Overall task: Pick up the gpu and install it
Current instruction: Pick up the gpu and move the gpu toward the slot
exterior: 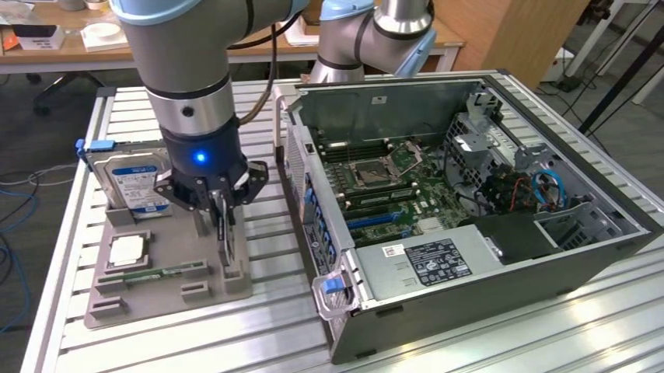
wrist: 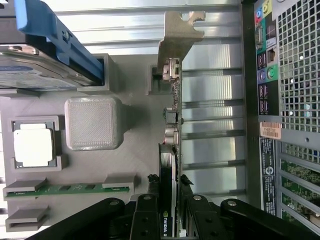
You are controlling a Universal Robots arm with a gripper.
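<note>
Gripper [exterior: 220, 203] is down over the grey holder tray [exterior: 145, 294] on the slatted metal table [exterior: 260, 338]. Blue light is lit on the wrist.

Graphics card [exterior: 225, 237] stands on edge in the tray, on the side nearest the computer case [exterior: 498, 295]. Its lower edge looks seated in the tray's slot blocks.

Wrist view: the black fingers [wrist: 146, 220] sit on either side of the graphics card [wrist: 168, 167], one against each face, pinching its thin edge between them. Gripper [wrist: 169, 222] has the card near one end. The silvery bracket is at the far end, by a slot block of the tray [wrist: 135, 130].

Other items in the tray:
- hard drive [exterior: 133, 183] with a blue label, upright at the back, in a blue carrier [wrist: 55, 35]
- square processor chip [exterior: 127, 250] lying flat in its pocket
- green memory stick [exterior: 166, 272] standing on its long edge near the front

Case lies on its side at the exterior view's right of the tray, open side up, motherboard [exterior: 384, 186] exposed. Its rear port panel [wrist: 267, 65] faces the tray, just beside it.
</note>
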